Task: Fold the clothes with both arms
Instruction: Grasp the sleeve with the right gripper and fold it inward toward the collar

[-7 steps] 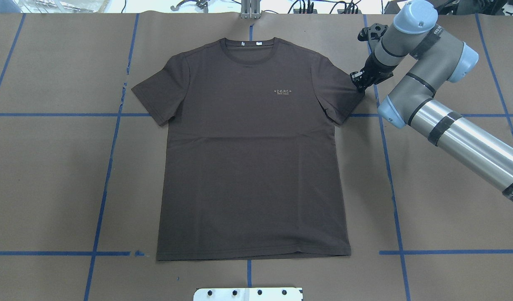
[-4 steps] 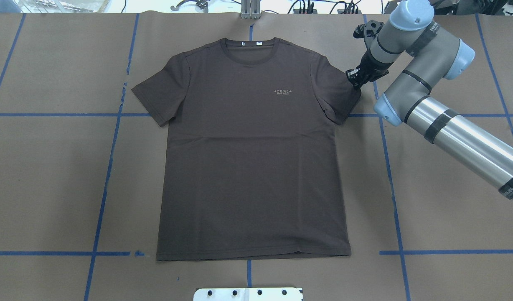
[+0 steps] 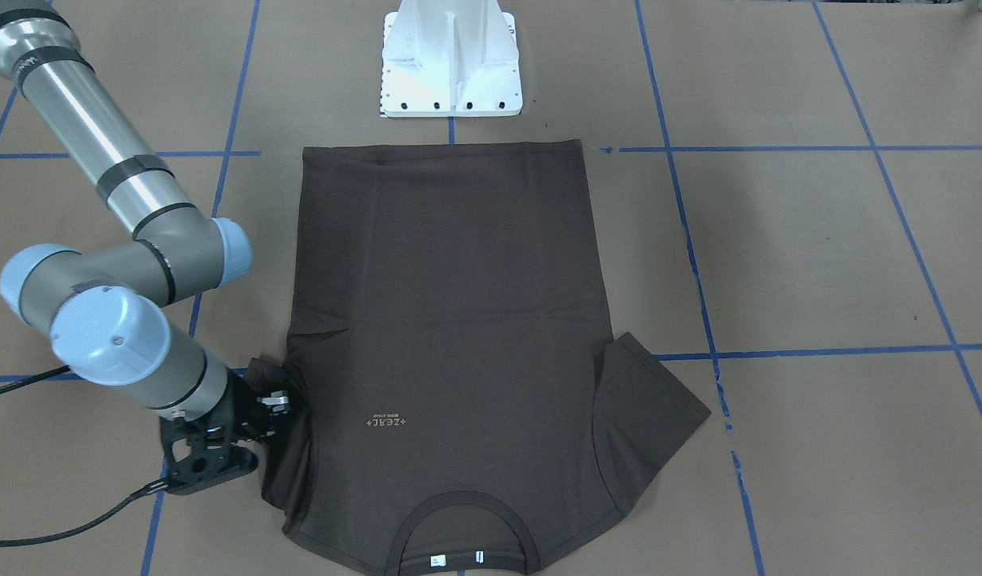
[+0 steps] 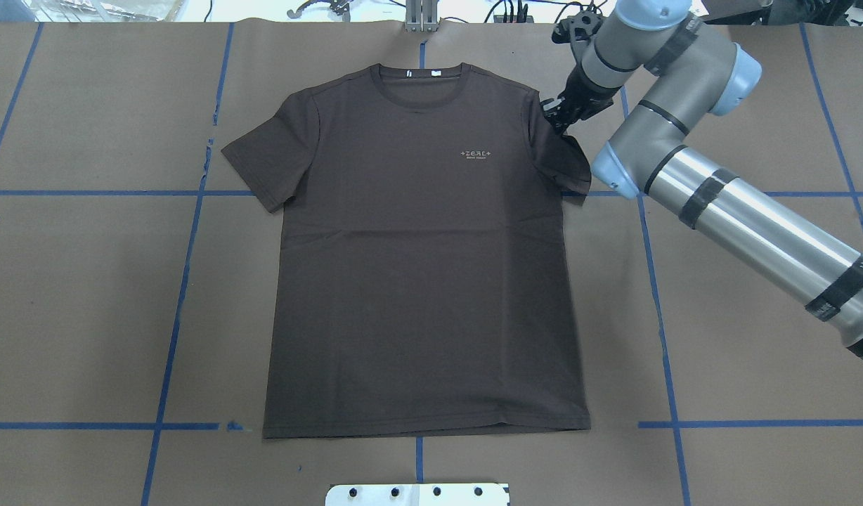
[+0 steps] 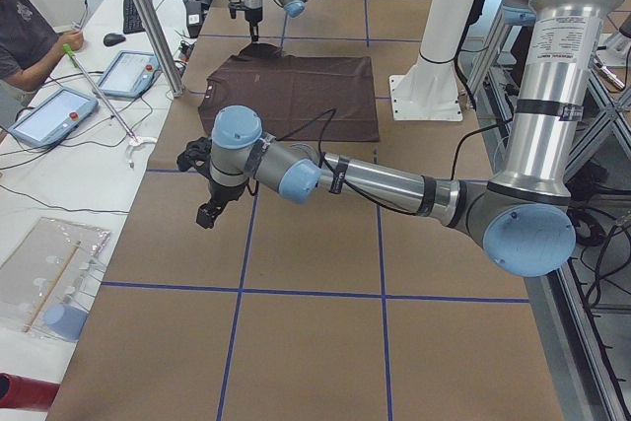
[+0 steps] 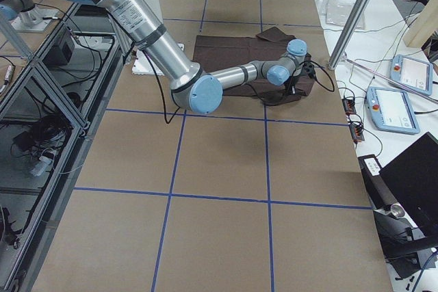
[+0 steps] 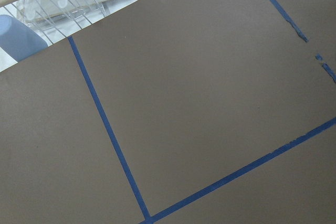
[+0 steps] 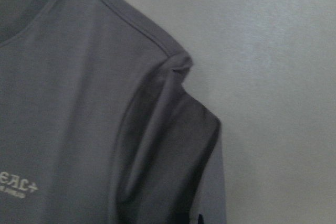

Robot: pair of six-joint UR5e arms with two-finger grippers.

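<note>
At table [image 4: 87, 295] centre: T-shirt [image 4: 417, 281] flat, collar [image 4: 419, 90] away from pedestal [image 4: 417, 495]. Beside shoulder seam: right gripper [image 4: 556, 118], apparently clenched on bunched sleeve [image 4: 570, 165]. Well apart, above bare table: left gripper [image 5: 205, 212], empty, whether open or closed impossible to tell.

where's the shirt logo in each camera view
front-facing: logo low, left of centre, upside down.
overhead: logo upper middle, right of centre.
right wrist: logo at the lower left edge, cut off.
exterior left: too small to tell.
exterior right: cannot make it out.
left wrist: not in it.
landmark: collar of the shirt.
</note>
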